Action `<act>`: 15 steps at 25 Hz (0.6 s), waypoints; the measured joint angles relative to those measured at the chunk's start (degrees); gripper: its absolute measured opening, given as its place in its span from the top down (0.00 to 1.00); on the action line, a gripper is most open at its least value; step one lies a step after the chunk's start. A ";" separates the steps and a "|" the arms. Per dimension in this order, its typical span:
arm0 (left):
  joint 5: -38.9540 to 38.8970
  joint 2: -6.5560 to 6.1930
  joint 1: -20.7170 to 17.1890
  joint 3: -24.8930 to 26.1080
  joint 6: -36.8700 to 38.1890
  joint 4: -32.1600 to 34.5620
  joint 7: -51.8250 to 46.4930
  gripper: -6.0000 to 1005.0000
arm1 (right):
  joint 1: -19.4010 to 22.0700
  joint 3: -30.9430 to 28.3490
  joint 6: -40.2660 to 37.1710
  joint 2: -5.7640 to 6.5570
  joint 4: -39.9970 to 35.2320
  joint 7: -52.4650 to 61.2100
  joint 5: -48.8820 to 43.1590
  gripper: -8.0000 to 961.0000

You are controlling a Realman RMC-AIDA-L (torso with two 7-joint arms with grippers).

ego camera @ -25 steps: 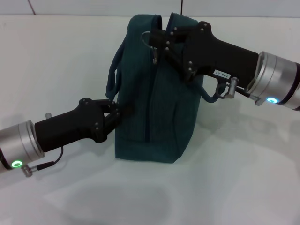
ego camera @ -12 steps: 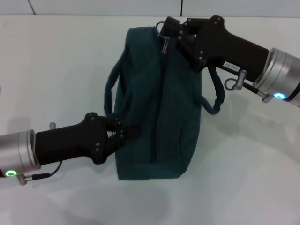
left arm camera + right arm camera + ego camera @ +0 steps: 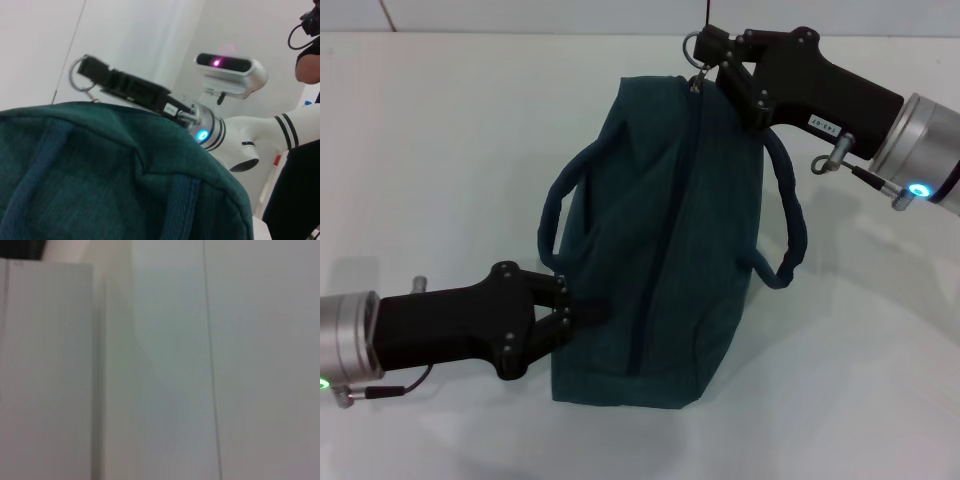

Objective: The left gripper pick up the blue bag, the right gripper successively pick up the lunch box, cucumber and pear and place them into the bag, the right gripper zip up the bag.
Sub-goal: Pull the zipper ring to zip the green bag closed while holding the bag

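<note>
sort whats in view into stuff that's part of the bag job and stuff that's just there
Part of the job:
- blue bag, zipped along its top
- zipper ring, held by the right gripper
- left gripper, clamped on the bag's side

Just there:
- white table
- robot's head camera unit, seen from the left wrist

Lunch box, cucumber and pear are not visible.

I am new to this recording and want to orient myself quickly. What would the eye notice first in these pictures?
The big blue bag in the middle of the white table dominates, its zipper line running closed along the top. The right gripper sits at the bag's far end, clamped on the silver ring pull. The left gripper pinches the fabric on the bag's near left side.
</note>
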State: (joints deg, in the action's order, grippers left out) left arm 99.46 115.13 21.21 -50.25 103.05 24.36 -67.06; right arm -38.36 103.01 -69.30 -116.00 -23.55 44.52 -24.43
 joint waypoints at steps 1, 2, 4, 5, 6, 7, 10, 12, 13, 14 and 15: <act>-0.01 -0.06 -0.26 0.16 0.03 0.23 0.00 0.94 | 0.00 0.00 0.60 -0.03 0.00 0.03 0.00 0.94; -0.04 -0.10 -0.50 0.31 0.02 0.50 0.00 0.94 | 0.02 0.00 1.06 -0.07 0.00 0.06 0.08 0.94; -0.37 -0.06 -1.17 0.69 -0.20 1.19 0.02 0.94 | 0.08 0.00 1.58 -0.15 0.00 0.60 0.75 0.94; -0.50 0.03 -1.41 1.21 -0.47 1.40 0.05 0.94 | 0.09 0.00 1.75 -0.18 0.06 1.46 1.51 0.94; -0.47 0.14 -1.65 2.02 -0.78 1.48 0.16 0.94 | 0.13 0.00 1.94 -0.17 0.30 3.39 2.98 0.94; -0.35 0.25 -1.88 2.84 -1.08 1.59 0.28 0.94 | 0.13 0.00 1.93 -0.18 0.50 4.76 3.69 0.94; -0.15 0.38 -2.45 3.55 -1.98 2.31 0.36 0.94 | 0.18 0.01 1.13 -0.09 1.33 12.21 6.13 0.94; -0.23 0.45 -2.76 3.56 -2.68 2.70 0.31 0.94 | 0.22 0.01 0.88 -0.04 1.37 15.44 6.37 0.94; -0.35 0.50 -2.89 3.56 -2.99 2.79 0.31 0.94 | 0.23 0.00 0.82 -0.04 1.38 16.78 6.41 0.94; -0.52 0.59 -2.97 3.69 -3.43 2.83 0.32 0.94 | 0.23 0.00 0.77 -0.01 1.38 18.10 6.46 0.94; -0.60 0.68 -2.96 3.86 -3.78 2.83 0.34 0.94 | 0.23 -0.01 0.73 0.01 1.47 19.13 6.51 0.94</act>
State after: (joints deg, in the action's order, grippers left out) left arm 98.86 115.82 18.25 -46.39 99.26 27.18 -66.71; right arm -38.13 103.00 -68.57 -115.99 -22.08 63.65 -17.92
